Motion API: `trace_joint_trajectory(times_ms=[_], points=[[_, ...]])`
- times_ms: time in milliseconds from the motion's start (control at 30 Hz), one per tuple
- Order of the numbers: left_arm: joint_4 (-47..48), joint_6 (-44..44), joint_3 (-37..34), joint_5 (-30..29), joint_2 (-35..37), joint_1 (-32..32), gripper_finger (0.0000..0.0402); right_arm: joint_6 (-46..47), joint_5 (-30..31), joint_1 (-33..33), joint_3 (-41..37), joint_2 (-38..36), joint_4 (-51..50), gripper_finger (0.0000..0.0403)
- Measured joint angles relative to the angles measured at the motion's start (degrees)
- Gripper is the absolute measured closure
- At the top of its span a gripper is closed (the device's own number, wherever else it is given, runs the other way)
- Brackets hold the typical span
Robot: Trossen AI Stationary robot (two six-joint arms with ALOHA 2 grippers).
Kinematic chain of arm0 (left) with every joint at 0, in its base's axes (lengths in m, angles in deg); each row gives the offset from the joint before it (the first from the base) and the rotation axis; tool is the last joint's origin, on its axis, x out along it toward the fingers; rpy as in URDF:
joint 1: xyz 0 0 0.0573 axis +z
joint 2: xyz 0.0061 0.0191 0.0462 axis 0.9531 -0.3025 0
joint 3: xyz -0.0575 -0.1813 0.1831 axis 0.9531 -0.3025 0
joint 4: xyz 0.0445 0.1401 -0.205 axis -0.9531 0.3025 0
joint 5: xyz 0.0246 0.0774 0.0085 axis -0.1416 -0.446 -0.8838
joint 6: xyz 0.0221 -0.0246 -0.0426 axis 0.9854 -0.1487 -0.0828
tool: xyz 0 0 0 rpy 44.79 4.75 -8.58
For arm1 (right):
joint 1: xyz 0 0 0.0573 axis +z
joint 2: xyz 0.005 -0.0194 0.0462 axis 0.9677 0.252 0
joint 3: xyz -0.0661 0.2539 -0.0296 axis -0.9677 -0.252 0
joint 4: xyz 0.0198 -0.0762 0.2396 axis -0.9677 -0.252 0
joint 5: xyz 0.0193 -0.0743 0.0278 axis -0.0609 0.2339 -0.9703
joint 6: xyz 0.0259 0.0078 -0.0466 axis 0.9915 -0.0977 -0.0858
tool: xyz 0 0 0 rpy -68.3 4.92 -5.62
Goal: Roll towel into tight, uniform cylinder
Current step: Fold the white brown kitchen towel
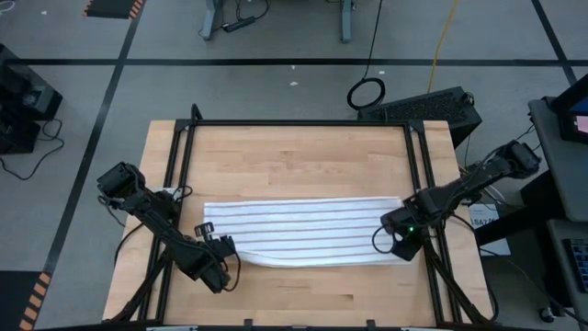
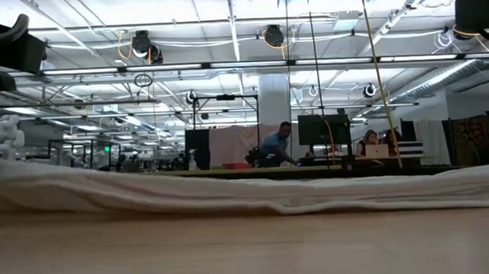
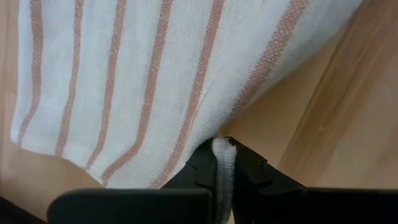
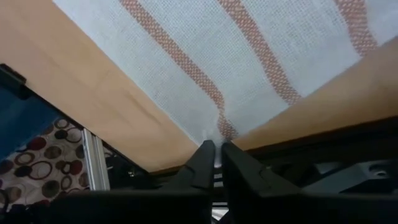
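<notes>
The white towel [image 1: 303, 230] with thin dark stripes lies spread as a long band across the middle of the wooden table, its length running left to right. In the low view it is a low, rumpled ridge [image 2: 231, 192]. My left gripper [image 1: 225, 262] is at the towel's near-left corner and is shut on it. My right gripper [image 1: 401, 241] is at the near-right corner, also shut on the cloth. The wrist views show striped cloth [image 3: 137, 81] [image 4: 249, 62] lying on the wood just beyond each pair of fingers. My left gripper pinches the towel's near-left corner [image 3: 222, 148] between its two fingers, a bunched bit of cloth showing in the gap. The fingers come steeply from above. The rest of the towel lies on the table, slack. My right gripper pinches the tip of the towel's near-right corner [image 4: 215, 134] between its two fingers. The fingers slant down from the table's right side. The cloth beyond them lies flat on the wood.
Black frame rails run along the table's left [image 1: 179, 184] and right [image 1: 424, 184] sides, close to both arms. A black box [image 1: 423, 108] sits past the far right corner. Bare wood [image 1: 294, 156] lies beyond the towel. People [image 2: 274, 144] are far back in the room.
</notes>
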Motion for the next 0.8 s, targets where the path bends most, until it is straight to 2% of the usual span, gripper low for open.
trace_joint_trajectory(times_ms=[200,433,533,633,800], points=[[-0.01,0.00,0.00,-0.96,0.00,0.00,0.0382,2.34,1.04,1.91,0.00,0.00,1.98,0.0352],[-0.01,0.02,0.00,-1.07,0.00,0.00,0.0382,4.43,-2.12,1.97,0.01,-0.04,1.55,0.0296],[-0.01,0.02,0.00,-1.07,0.00,0.00,0.0382,6.56,-0.74,1.94,1.72,-1.03,0.20,0.0277],[-0.48,0.06,0.00,-1.05,0.02,0.00,0.0382,8.50,4.69,1.84,5.41,-2.57,0.17,0.0269],[-0.94,1.73,0.31,0.55,0.51,0.00,0.0382,9.05,21.96,1.84,13.50,-3.82,4.40,0.0270]])
